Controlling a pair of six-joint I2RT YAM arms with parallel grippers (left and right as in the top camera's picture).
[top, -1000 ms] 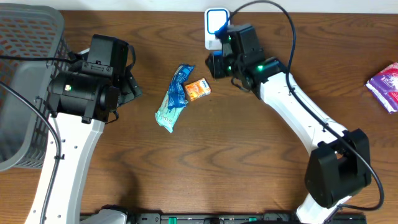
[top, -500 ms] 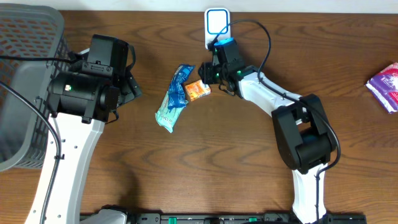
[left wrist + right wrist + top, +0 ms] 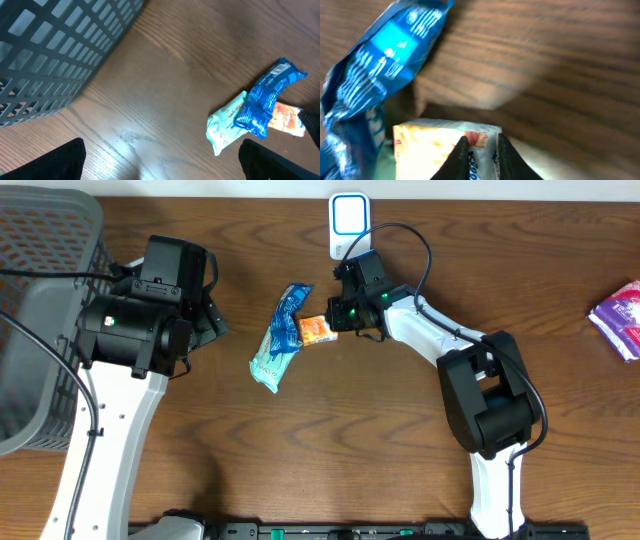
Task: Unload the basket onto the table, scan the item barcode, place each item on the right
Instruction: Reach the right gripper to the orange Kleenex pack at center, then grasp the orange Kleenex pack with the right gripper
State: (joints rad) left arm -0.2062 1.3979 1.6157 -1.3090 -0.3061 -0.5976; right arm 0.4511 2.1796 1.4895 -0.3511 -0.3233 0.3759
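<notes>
Right fingers [image 3: 461, 156]: drawn almost together, only a narrow slot between the tips. Tips sit on the right end of the orange packet [image 3: 316, 328], a strip of its white face showing in the slot. Cannot tell whether the packet is actually clamped or only touched. Left fingers [image 3: 60, 160]: spread wide, holding nothing, hanging above bare desk [image 3: 400, 460] left of centre, well apart from the packet. Orange packet lies flat on the desk near the middle, toward the far side. Its left end touches a crumpled blue wrapper [image 3: 281, 335] with a pale green near end, lying lengthwise just to its left. White-and-blue scanner [image 3: 347, 220] stands at the far edge, close behind the right arm's wrist. Grey mesh basket [image 3: 40, 280] fills the far-left corner. Purple packet [image 3: 620, 315] lies at the right edge, well apart. Blue lettering on the orange packet and white print on the wrapper: both too blurred to read.
</notes>
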